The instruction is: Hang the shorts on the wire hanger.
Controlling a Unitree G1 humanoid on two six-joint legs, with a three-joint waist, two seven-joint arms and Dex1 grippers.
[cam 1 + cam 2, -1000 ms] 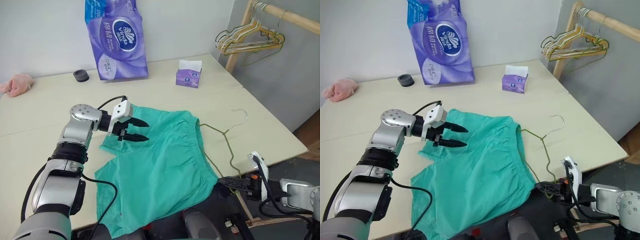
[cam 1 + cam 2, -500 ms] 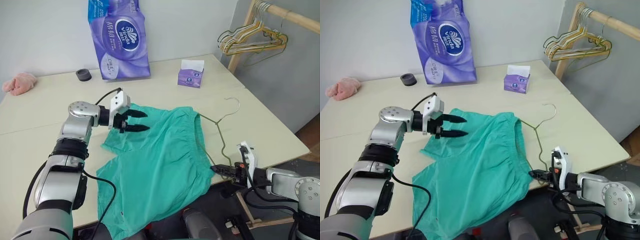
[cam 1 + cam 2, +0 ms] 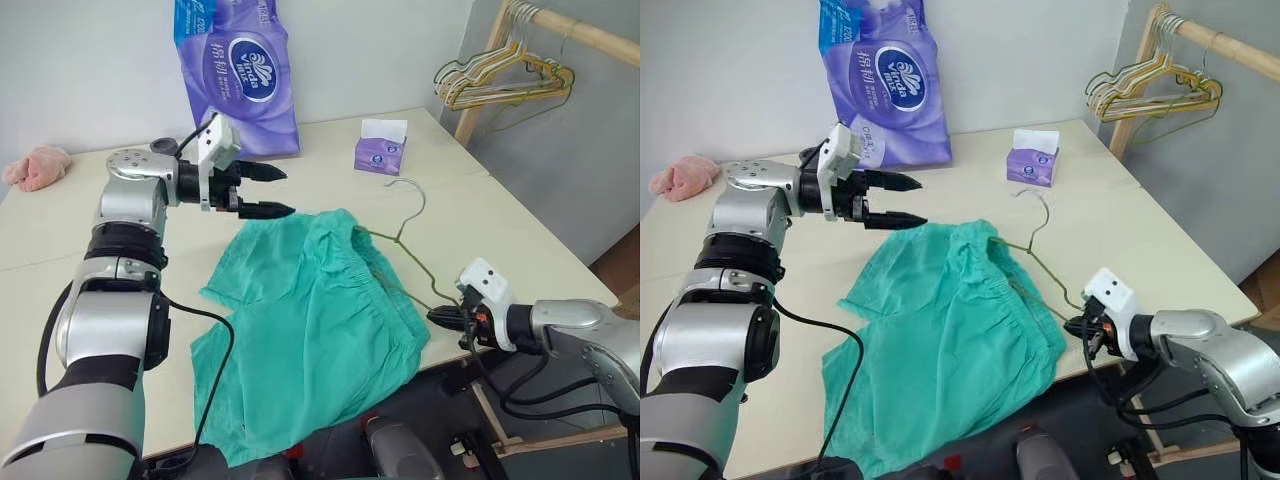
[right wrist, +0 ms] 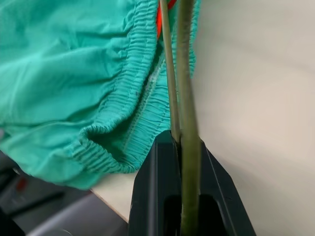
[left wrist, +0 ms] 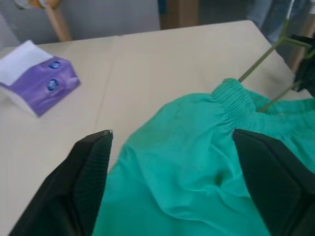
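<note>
The teal-green shorts (image 3: 310,320) lie spread on the table, one leg hanging over the near edge. The waistband is bunched toward the right. The olive wire hanger (image 3: 398,240) stands tilted with its hook lifted off the table. Part of its wire runs along and under the waistband (image 4: 147,93). At the table's near right edge my right gripper (image 3: 437,317) is shut on the hanger's lower wire (image 4: 186,123). My left gripper (image 3: 285,192) hovers open above the shorts' far left part, holding nothing, its fingers (image 5: 91,162) wide apart.
A large purple tissue pack (image 3: 235,75) stands at the back of the table (image 3: 500,220), with a small purple tissue box (image 3: 380,150) to its right. A pink cloth (image 3: 35,165) lies far left. A wooden rack with several hangers (image 3: 505,80) stands beyond the right edge.
My left gripper has risen off the shorts and opened wider. My right gripper has rolled and come forward with the hanger. The hook now stands up and the waistband has bunched.
</note>
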